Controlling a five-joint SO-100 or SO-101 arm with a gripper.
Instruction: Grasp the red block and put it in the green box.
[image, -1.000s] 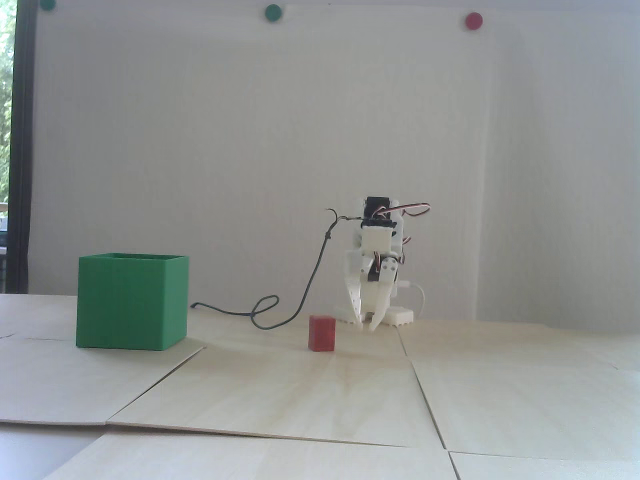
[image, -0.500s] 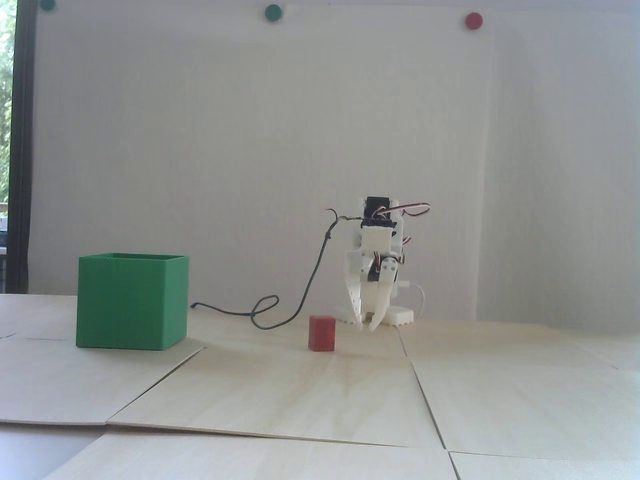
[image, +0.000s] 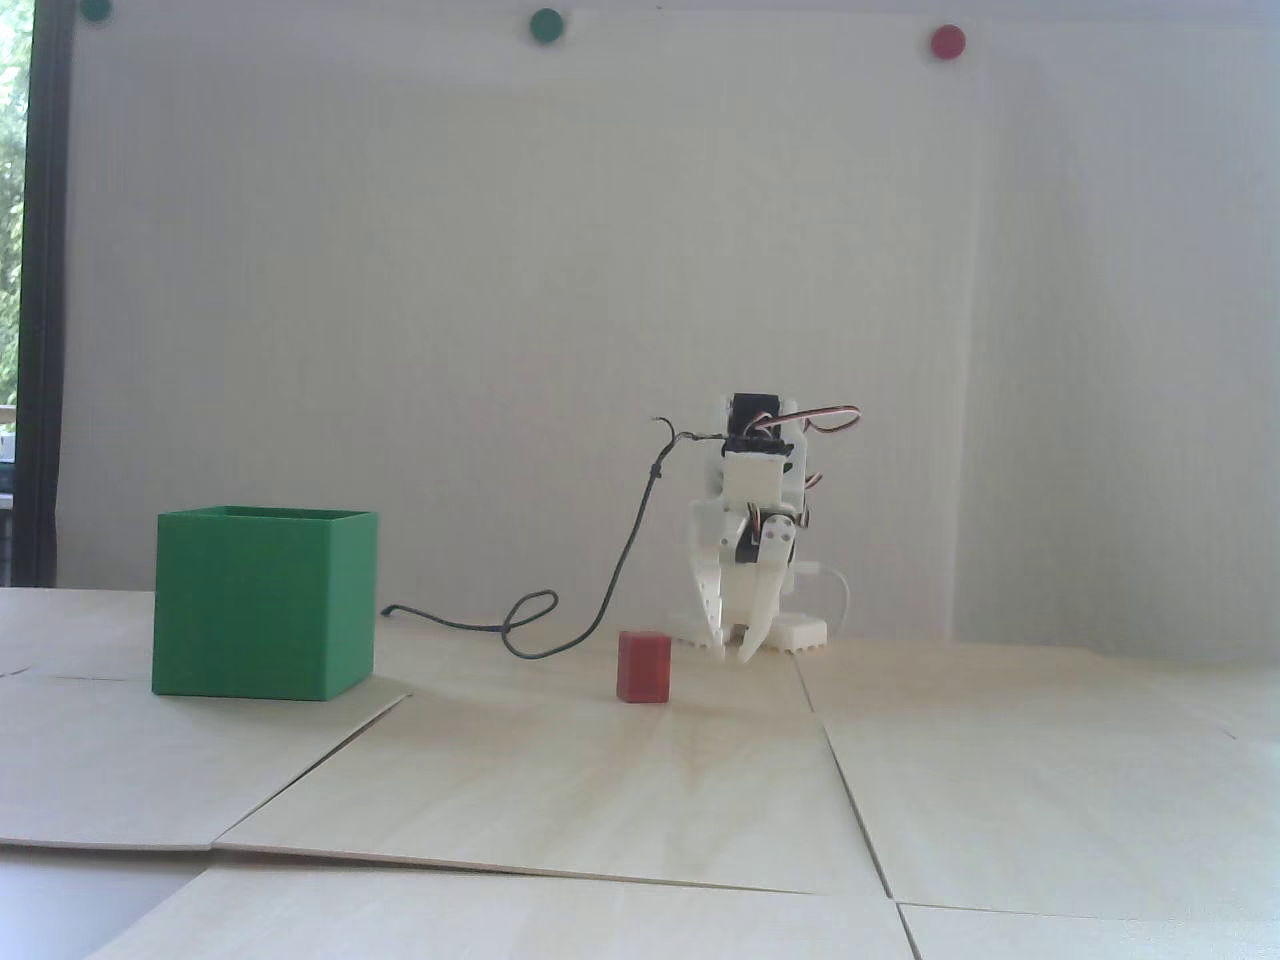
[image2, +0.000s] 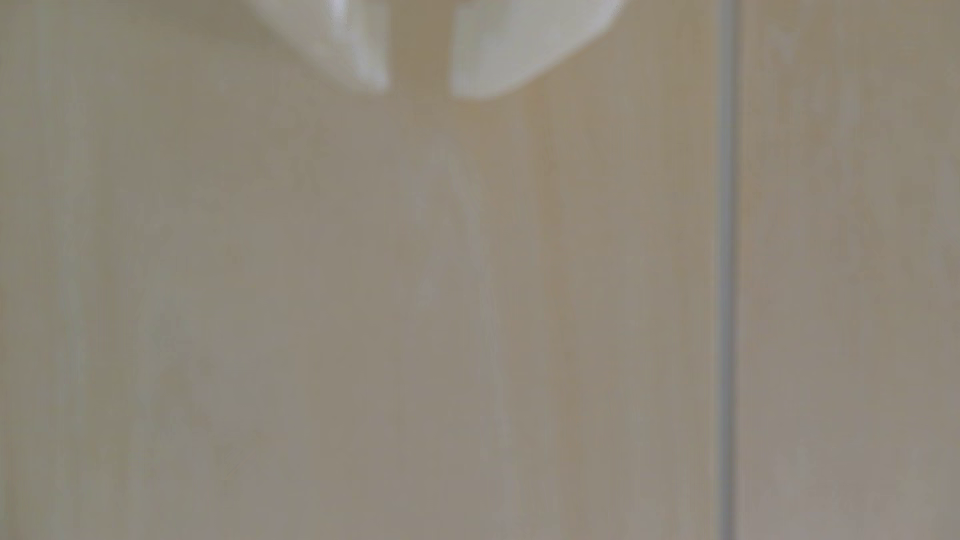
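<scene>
On the pale wooden table (image: 1000, 760), the red block (image: 643, 666) sits alone, just in front of and left of the white gripper (image: 732, 655), whose tips point down near the boards, a narrow gap between them, gripping nothing. Well off to the left stands the green box (image: 262, 603). A dark cable (image: 560, 630) loops behind, between box and arm. Nothing lies between block and box. Round magnets, green (image: 546, 25) and red (image: 947, 41), dot the wall. No writing shows.

Dark cable (image: 610, 590) on wooden table (image: 640, 780)
</scene>
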